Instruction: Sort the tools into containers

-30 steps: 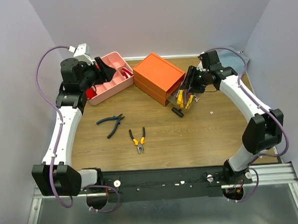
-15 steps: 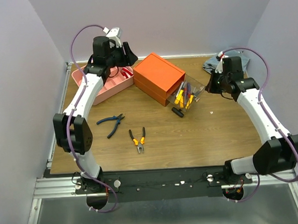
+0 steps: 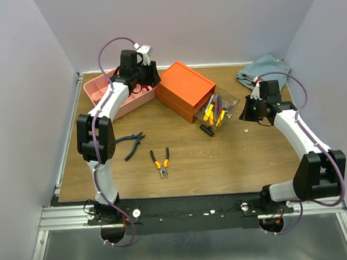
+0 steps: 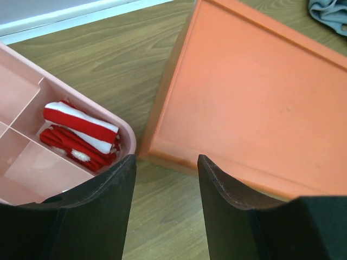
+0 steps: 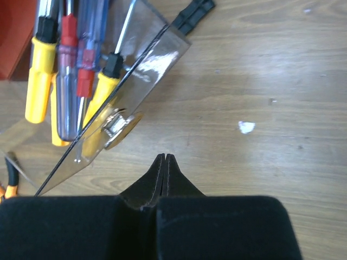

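We see left jaws spread wide and empty, tray (image 4: 32, 168) to their left, box (image 4: 260, 103) to their right, right jaws pressed together on nothing, screwdrivers (image 5: 38, 81) in the drawer (image 5: 142, 64) ahead-left of them.

1. L arm (image 3: 111, 101): white tube links, black joint housings, small white block at wrist end
2. R arm (image 3: 296, 132): same build, white links w/ black joints
3. Purple cable (image 3: 101, 55) runs along each arm, looping free of the links in places
4. L gripper (image 4: 165, 162): two broad matte-black fingers (image 4: 100, 216), inner edges rounded
5. R gripper (image 5: 164, 158): matte black, fingers (image 5: 154, 179) taper to thin points from a blocky black body
6. Bases: black, on a black bar (image 3: 189, 213) w/ silver rail
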You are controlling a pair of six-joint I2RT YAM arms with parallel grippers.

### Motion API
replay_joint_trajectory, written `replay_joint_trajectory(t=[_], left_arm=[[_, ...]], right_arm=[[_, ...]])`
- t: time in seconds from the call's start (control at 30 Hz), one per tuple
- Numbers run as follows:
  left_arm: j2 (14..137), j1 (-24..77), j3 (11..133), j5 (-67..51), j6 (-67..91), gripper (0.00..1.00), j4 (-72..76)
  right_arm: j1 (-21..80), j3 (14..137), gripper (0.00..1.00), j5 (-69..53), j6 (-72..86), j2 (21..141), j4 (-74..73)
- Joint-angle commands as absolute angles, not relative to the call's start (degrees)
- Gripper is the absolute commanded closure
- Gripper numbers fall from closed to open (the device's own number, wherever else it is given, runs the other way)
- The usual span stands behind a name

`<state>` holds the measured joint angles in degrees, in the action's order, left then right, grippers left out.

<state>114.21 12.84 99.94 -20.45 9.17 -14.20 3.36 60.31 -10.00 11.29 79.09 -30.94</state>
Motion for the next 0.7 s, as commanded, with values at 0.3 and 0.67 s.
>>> replay_joint_trajectory(t=[0.3,0.67], left_arm=[[120.3,13.0,107.5,-20.8,6.6,0.41,-15.6],[121.1,14.4,105.8,-20.7,4.9,0.42,-17.0]], right_arm=[[3.1,64.1,0.99,-19.4,11.8,86.2,-24.7],[3.2,73.6,0.99,-28.6,17.1,96.6,-24.6]])
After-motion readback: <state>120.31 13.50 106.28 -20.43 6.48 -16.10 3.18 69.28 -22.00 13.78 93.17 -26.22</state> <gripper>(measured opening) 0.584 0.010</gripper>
